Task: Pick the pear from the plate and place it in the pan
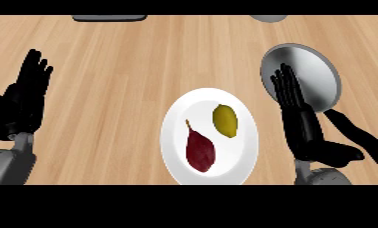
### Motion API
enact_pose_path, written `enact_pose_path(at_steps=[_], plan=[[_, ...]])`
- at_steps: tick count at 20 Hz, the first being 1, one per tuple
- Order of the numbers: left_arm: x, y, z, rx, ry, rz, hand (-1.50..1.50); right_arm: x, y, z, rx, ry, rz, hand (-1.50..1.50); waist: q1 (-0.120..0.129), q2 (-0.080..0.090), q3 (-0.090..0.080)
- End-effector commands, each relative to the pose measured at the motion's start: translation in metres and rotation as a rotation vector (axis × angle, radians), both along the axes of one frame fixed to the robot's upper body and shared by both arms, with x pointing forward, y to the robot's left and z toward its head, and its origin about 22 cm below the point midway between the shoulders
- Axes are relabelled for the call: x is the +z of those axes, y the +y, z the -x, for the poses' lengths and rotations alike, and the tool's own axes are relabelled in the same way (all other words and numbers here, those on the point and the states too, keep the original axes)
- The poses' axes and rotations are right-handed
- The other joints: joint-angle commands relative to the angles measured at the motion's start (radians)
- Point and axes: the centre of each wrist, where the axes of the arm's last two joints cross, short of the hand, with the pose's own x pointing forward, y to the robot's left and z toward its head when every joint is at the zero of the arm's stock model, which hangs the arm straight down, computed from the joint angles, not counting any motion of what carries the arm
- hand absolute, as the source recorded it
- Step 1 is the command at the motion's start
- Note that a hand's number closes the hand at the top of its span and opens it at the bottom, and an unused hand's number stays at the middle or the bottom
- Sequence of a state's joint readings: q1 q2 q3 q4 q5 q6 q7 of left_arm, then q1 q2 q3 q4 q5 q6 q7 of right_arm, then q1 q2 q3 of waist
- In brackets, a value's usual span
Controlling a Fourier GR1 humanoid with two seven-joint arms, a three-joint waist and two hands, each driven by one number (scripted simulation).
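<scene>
A white plate [176, 137] lies at the lower middle of the counter. Two things rest on it: a yellow-green oval fruit [225, 120] at its upper right and a dark red, pear-shaped one [200, 150] with a thin stem at its lower left. To the right of the plate stands the grey pan [314, 72], its black handle [359, 133] running toward the lower right. My right hand [300, 122] is open between plate and pan, its straight fingertips [283, 78] over the pan's left rim, holding nothing. At the left edge my left hand [26, 97] rests open, fingers up.
A flat dark grey object [109, 18] lies at the counter's far edge, upper left. Part of a grey round object [268, 18] shows at the far edge, upper right. Bare wood stretches between my left hand and the plate.
</scene>
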State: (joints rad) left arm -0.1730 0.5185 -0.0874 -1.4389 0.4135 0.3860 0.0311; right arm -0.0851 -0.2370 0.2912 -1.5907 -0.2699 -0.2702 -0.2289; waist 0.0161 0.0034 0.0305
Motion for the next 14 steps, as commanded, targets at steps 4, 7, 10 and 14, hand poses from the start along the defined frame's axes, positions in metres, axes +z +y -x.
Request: enact_pose_path(at_steps=[4, 7, 10, 14], plan=[[0.005, -0.063, 0.001, -0.287, -0.110, 0.009, 0.00, 0.034, 0.057, -0.029, 0.530, -0.036, -0.226, 1.50, 0.048, 0.008, -0.026], [-0.005, -0.105, 0.009, -0.454, -0.119, 0.040, 0.00, 0.030, 0.019, -0.049, 0.516, 0.003, 0.263, 1.50, 0.032, 0.010, -0.035], [-0.026, -0.125, 0.026, -0.448, -0.136, 0.064, 0.00, 0.001, -0.015, -0.061, 0.598, 0.124, -0.148, -1.50, 0.009, 0.007, -0.029], [-0.035, -0.150, 0.028, -0.464, -0.123, 0.049, 0.00, -0.023, -0.029, -0.073, 0.748, 0.087, -0.027, -1.50, 0.005, 0.006, -0.029]])
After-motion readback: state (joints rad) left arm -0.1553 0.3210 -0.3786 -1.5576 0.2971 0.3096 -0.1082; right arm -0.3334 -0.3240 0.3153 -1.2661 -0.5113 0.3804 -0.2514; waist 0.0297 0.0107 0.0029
